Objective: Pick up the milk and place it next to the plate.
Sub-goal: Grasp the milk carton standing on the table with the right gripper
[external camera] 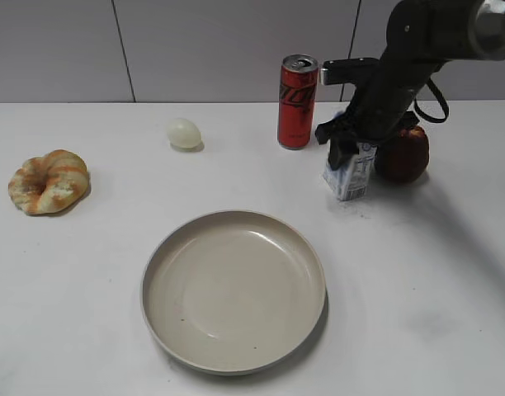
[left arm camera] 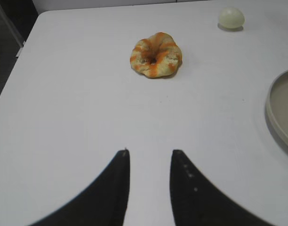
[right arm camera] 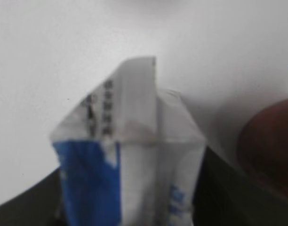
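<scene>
Right wrist view blurs the milk (right arm camera: 130, 155) print.

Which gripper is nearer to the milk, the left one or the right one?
Right. The right gripper has its jaws around the milk. The left gripper is far away, well short of the bread.

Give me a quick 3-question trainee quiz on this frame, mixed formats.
1. True or false: the milk is already lying on the plate.
2. Multiple choice: what stands just left of the milk in the exterior view? A) soda can B) pastry C) egg
3. Fill in: the left gripper holds ____.

Key: 1 false, it is behind the plate, between the right gripper's jaws. 2 A. 3 nothing.
</scene>
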